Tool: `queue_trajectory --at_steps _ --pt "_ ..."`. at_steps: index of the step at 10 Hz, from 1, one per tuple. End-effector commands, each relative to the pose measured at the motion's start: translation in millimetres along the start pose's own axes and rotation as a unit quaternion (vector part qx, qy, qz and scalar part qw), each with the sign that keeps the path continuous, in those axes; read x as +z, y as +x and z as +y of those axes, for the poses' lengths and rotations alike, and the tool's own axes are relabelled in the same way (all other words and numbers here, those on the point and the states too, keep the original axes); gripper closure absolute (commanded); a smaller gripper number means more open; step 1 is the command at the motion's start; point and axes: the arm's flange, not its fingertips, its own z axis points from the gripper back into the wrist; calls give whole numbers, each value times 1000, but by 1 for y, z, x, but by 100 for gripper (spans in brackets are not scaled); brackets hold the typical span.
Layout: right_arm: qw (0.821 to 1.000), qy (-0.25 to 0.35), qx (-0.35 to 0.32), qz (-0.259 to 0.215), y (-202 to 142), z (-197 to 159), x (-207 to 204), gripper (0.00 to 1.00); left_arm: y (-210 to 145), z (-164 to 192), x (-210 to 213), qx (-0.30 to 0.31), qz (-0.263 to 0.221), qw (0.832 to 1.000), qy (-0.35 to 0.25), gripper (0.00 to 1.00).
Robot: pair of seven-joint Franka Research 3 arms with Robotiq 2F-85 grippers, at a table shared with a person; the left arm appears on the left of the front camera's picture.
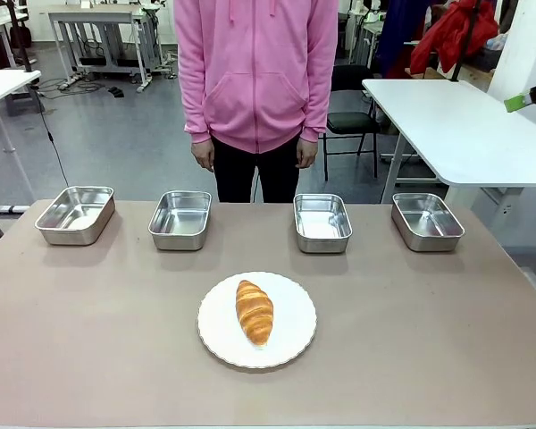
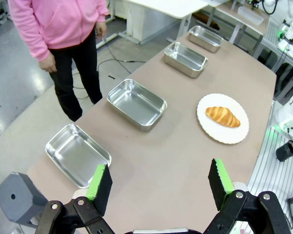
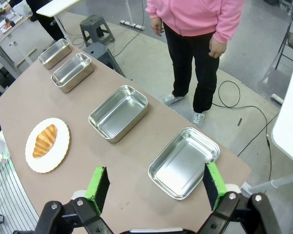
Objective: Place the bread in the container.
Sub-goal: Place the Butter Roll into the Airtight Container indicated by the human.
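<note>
The brown table (image 1: pixel 447 340) bears four empty steel trays (image 1: pixel 179 238) in a row along its far side, with a round white plate (image 1: pixel 295 326) nearer the middle

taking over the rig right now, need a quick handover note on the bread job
Left claw: open, empty, raised near the table's left end.
Right claw: open, empty, raised near the right end.
Bread: lying on the white plate, near middle of the table.
Containers: left-end tray, left-middle tray, right-middle tray and right-end tray stand in a row at the far side, all empty.
Done: nothing yet.
Left: grasp the bread, carry it to a tray, release. Which tray is meant cannot be told.
</note>
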Motion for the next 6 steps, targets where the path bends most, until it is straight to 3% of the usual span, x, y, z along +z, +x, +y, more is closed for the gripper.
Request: queue_trajectory --at_steps 1,6 --pt "1000 1 1 -4 1 1 0 0 0 0 2 0 -3 1000 -4 0" --pt "1000 1 1 -4 1 1 0 0 0 0 2 0 -3 1000 -4 0"
